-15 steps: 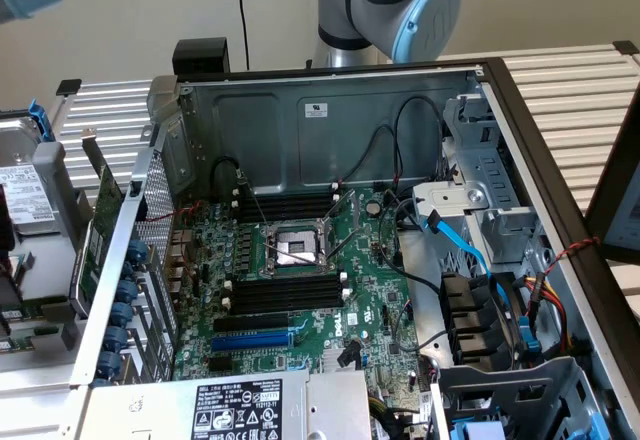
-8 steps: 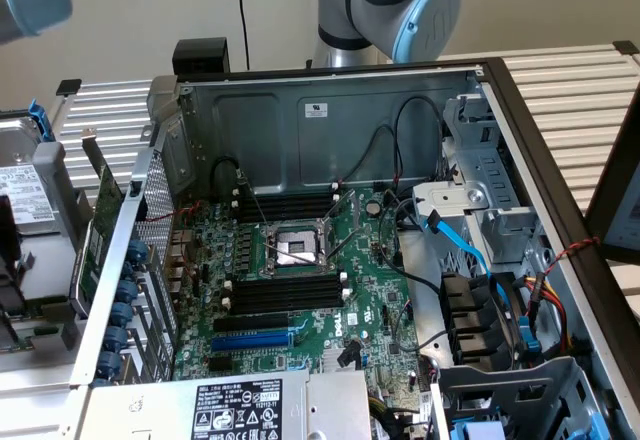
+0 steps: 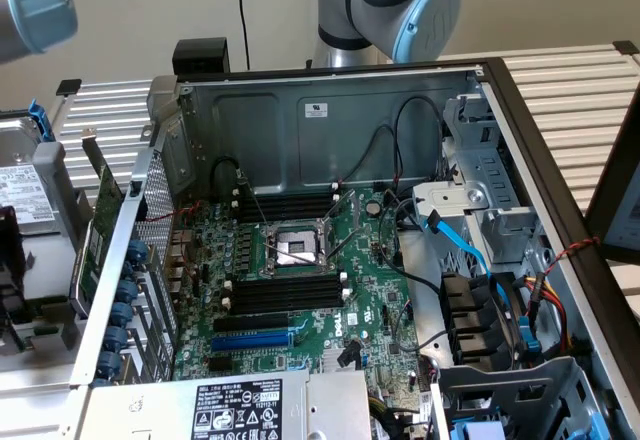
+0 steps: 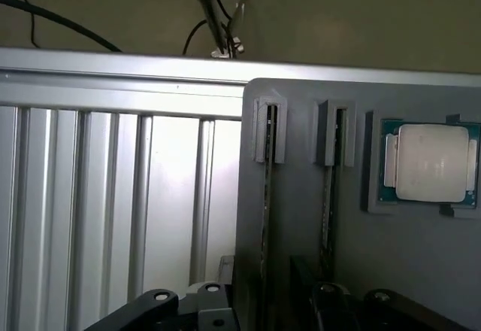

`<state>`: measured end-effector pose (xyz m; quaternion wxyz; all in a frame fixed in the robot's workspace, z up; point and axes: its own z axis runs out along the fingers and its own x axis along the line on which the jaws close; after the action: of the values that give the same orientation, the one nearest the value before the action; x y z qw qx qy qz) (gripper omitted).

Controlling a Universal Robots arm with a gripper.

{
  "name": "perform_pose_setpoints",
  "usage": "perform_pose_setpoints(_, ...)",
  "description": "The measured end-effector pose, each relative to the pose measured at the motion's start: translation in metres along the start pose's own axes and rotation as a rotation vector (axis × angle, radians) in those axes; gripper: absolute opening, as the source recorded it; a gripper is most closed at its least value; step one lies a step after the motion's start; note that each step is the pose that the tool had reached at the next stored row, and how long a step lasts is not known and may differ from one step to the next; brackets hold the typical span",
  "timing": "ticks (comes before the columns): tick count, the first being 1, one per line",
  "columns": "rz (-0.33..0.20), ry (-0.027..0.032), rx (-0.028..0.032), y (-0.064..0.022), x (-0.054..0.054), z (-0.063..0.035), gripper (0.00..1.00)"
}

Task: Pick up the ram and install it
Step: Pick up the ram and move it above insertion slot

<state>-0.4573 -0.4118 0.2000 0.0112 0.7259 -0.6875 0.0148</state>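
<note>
So what we've got here: the arm stands behind the open PC case at the back of the ribbed aluminium tabletop, and one of its blue-capped joints hangs way up in the corner at the exterior view's left, well off to the side of the case rather than over it. Inside the case the motherboard lies flat with its long black memory slots on either side of the processor socket. From the wrist view we're looking down on a gray holder sitting on that same ribbed tabletop, with a processor chip parked in a square pocket on it. Next to that pocket are two narrow grooves, and the ram stands on edge in the groove farther from the chip; all we get of it is a thin dark strip. The second groove has a similar strip in it. The fingers are spread wide apart with nothing in them, hanging above the holder. As far as we can tell, the ram's groove runs roughly between them, and they are not touching it.
</note>
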Motion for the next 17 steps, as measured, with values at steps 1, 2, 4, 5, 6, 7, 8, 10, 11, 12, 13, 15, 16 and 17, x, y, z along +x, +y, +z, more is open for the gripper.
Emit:
perform_pose_setpoints(1,0.0,0.0,-0.0003,0.0,0.0,0.0006,0.4)
perform_pose_setpoints(2,0.0,0.0001,-0.0005,0.0001,0.0,0.0011,0.4)
perform_pose_setpoints(4,0.0,0.0,-0.0006,0.0003,0.0,0.0018,0.27)
perform_pose_setpoints(5,0.0,0.0,-0.0005,0.0003,0.0,0.0018,0.22)
perform_pose_setpoints(6,0.0,-0.0001,-0.0005,0.0004,0.0,0.0019,0.16)
perform_pose_setpoints(7,0.0,-0.0001,-0.0004,0.0006,0.0,0.0018,0.16)
perform_pose_setpoints(8,0.0,-0.0002,-0.0002,0.0006,0.0,-0.0003,0.13)
perform_pose_setpoints(10,0.002,-0.0002,-0.0009,0.0006,0.0,-0.0089,0.13)
perform_pose_setpoints(11,0.002,-0.0002,-0.0009,0.0006,0.0,-0.0138,0.13)
perform_pose_setpoints(12,0.003,-0.0001,-0.0012,0.0006,0.001,-0.0184,0.13)
perform_pose_setpoints(13,0.003,-0.0001,-0.001,0.0005,0.001,-0.0229,0.13)
perform_pose_setpoints(15,0.004,-0.0001,-0.0011,0.0005,0.001,-0.0318,0.13)
perform_pose_setpoints(16,0.004,-0.0001,-0.0011,0.0005,0.001,-0.0363,0.13)
perform_pose_setpoints(17,0.004,-0.0001,-0.0011,0.0005,0.002,-0.0408,0.13)
